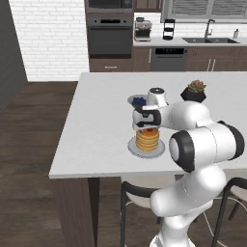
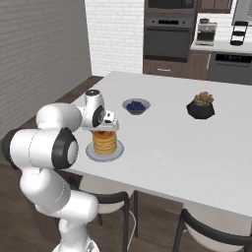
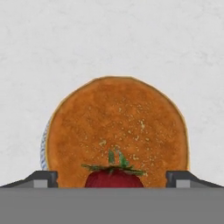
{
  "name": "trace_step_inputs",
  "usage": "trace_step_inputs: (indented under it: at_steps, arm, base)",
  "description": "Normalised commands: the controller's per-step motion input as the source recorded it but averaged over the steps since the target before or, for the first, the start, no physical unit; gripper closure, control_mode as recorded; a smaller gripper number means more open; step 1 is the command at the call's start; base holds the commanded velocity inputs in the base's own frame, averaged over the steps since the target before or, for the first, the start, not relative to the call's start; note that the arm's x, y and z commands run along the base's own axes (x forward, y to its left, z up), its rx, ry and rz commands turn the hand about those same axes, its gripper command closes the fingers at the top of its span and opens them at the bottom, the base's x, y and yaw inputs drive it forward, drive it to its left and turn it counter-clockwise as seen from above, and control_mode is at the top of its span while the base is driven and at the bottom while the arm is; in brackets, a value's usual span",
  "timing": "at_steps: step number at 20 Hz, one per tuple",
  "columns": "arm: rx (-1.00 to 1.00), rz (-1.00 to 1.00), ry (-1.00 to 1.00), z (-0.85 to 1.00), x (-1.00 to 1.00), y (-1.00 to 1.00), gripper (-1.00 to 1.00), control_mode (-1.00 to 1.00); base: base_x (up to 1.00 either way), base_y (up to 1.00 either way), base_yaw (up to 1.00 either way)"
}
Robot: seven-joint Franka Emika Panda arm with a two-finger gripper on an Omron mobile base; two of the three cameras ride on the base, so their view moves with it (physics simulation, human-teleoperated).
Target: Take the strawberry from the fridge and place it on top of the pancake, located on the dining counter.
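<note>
The strawberry point(image 3: 113, 178), red with a green leafy cap, rests on the top of the pancake point(image 3: 118, 122), near its edge. In the base views the pancake point(image 1: 147, 140) point(image 2: 105, 143) is a golden stack on a small grey plate point(image 1: 132, 148) near the front edge of the white dining counter point(image 1: 96, 130). My gripper point(image 1: 147, 126) point(image 3: 112, 179) hangs straight down just above the stack and is open. Its fingertips point(image 3: 43, 179) stand wide on either side of the berry without touching it. The fridge is out of view.
A small bowl of blueberries point(image 1: 139, 101) point(image 2: 136, 106) sits just behind the stack. A succulent in a black pot point(image 1: 194, 91) point(image 2: 201, 106) stands further right. Dark stools point(image 1: 140, 190) point(image 2: 206, 231) are tucked under the counter's near edge.
</note>
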Motion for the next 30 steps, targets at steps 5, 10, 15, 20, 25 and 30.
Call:
trace_step_inputs:
  at_steps: [5, 10, 15, 20, 25, 30]
  arm:
    - [0.0, 0.0, 0.0, 0.0, -0.08, 0.0, -1.0, -1.0]
    - [0.0, 0.0, -0.01, 0.0, -0.02, 0.0, -1.0, -1.0]
    - [0.0, 0.0, -0.06, 0.1, -0.14, 0.0, -1.0, -1.0]
    - [0.0, 0.0, -0.13, 0.37, -0.38, 0.0, -1.0, -1.0]
    - [0.01, 0.0, -0.2, 0.57, -0.71, 0.0, -1.0, -1.0]
    - [0.01, 0.0, -0.15, 0.64, -0.87, 0.0, -1.0, -1.0]
  base:
    - [0.0, 0.0, 0.0]
    - [0.0, 0.0, 0.0]
    - [0.0, 0.0, 0.0]
    - [0.0, 0.0, 0.0]
    - [0.0, 0.0, 0.0]
    - [0.0, 0.0, 0.0]
